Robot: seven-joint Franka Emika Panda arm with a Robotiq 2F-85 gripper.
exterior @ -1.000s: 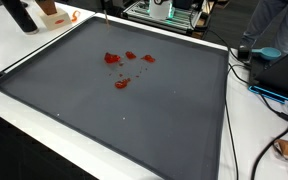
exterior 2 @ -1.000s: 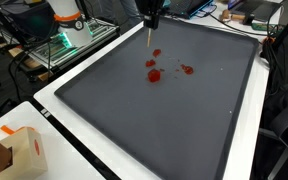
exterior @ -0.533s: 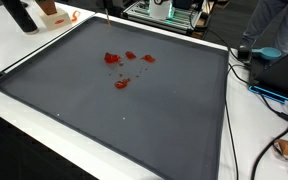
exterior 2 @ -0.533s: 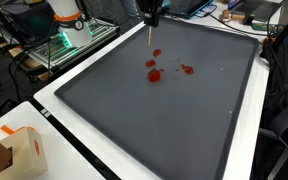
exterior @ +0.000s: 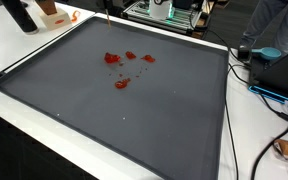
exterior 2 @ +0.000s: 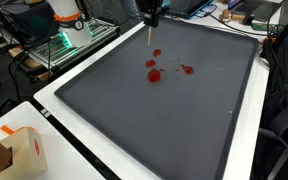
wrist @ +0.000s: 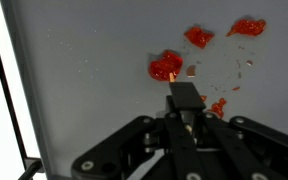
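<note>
My gripper (exterior 2: pixel 150 20) hangs above the far edge of a large dark grey mat (exterior 2: pixel 134 130) and is shut on a thin stick-like tool (exterior 2: pixel 150 37) that points down at the mat. In the wrist view the jaws (wrist: pixel 184 120) are closed around the tool, whose pale orange end (wrist: pixel 184 97) sits just short of several red blobs (wrist: pixel 165 67). The red blobs lie on the mat in both exterior views (exterior: pixel 112 58) (exterior 2: pixel 154 74), a little way in front of the tool tip. In an exterior view only the tool's thin shaft (exterior: pixel 104 14) shows at the top edge.
The grey mat (exterior: pixel 134 120) covers most of a white table (exterior: pixel 24 50). A pale box (exterior 2: pixel 19 150) stands beside the table. Cables and blue gear (exterior: pixel 269 70) lie along one side. A rack with electronics (exterior: pixel 169 12) stands behind the mat.
</note>
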